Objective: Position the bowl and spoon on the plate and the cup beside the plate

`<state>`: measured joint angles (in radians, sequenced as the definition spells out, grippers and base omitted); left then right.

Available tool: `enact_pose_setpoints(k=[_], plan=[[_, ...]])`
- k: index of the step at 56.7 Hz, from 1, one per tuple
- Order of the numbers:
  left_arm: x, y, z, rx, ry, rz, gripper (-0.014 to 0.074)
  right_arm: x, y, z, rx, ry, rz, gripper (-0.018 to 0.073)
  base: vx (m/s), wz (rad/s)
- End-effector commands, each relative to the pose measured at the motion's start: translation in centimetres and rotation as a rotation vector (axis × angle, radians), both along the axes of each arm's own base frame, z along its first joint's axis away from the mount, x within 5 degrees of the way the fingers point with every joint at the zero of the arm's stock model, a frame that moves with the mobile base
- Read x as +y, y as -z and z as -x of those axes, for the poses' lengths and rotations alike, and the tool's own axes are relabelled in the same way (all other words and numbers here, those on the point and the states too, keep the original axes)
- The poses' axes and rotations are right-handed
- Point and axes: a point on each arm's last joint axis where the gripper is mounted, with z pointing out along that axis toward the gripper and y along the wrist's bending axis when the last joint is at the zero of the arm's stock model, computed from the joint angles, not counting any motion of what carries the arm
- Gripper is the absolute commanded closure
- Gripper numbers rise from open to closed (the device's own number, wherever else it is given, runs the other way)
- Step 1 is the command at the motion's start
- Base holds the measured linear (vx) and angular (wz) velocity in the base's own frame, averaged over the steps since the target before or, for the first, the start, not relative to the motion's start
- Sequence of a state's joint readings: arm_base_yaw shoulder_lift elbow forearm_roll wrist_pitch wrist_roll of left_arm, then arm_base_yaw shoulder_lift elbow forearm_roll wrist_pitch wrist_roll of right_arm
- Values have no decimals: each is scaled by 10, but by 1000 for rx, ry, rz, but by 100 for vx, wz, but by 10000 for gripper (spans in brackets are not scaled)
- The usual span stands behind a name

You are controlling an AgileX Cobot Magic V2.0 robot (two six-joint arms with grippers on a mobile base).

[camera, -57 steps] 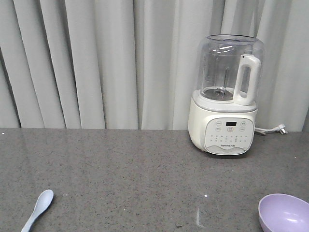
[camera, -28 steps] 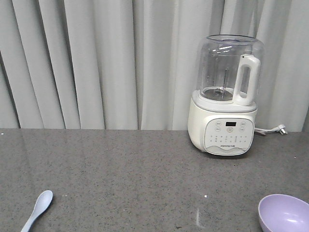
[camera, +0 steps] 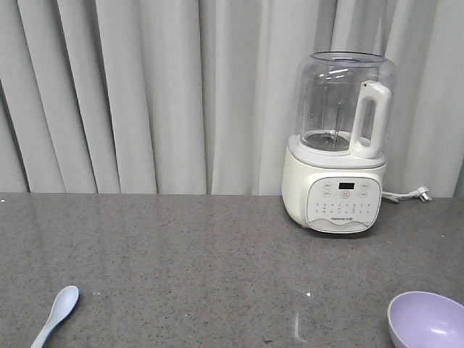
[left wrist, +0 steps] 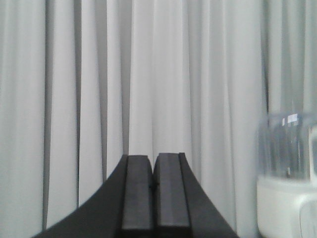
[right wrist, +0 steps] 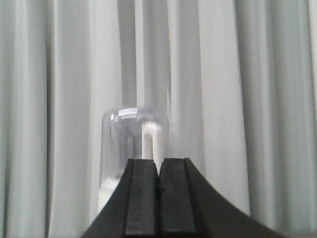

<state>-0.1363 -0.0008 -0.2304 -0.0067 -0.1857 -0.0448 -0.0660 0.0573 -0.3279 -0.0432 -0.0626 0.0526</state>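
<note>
On the grey counter, the lavender bowl sits at the bottom right of the front view, cut off by the frame edge. The pale blue-white spoon lies at the bottom left, scoop end toward the curtain. The plate and the cup are out of view. My left gripper is shut with nothing between its jaws and faces the curtain. My right gripper is also shut and empty, pointing at the curtain and the blender. Neither gripper appears in the front view.
A white blender with a clear jug stands at the back right of the counter, its cord and plug trailing right. The blender also shows blurred in the left wrist view and the right wrist view. Grey curtains hang behind.
</note>
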Motion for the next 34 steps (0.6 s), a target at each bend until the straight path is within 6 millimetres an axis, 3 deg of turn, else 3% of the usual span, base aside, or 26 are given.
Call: enact_pose_setpoints(k=[1,7,14,18,23,29,34], plan=[[3,-65,18,-168,-29,-10,599,1,-65,10,-137,46,100,568,0,0],[0,-123,1,-115,-28,-22,599,0,-123,-6,-150,82,164,568,0,0],[-8,-167,-56,40,-19,-40,599,-3,-162,-47,-105,87,177,568,0,0],[-13,-172,-92,136,-16,-53,599,-5,-166,-71,-59,78,166,568,0,0],[-18,-168,-129,217,-15,-64,599,-7,-155,-100,37,66,150,568,0,0],[-21,-154,-156,295,-15,-80,596,-8,-141,-121,155,54,132,567,0,0],[-23,-146,-170,336,-14,-87,574,-9,-138,-127,173,53,131,554,0,0]])
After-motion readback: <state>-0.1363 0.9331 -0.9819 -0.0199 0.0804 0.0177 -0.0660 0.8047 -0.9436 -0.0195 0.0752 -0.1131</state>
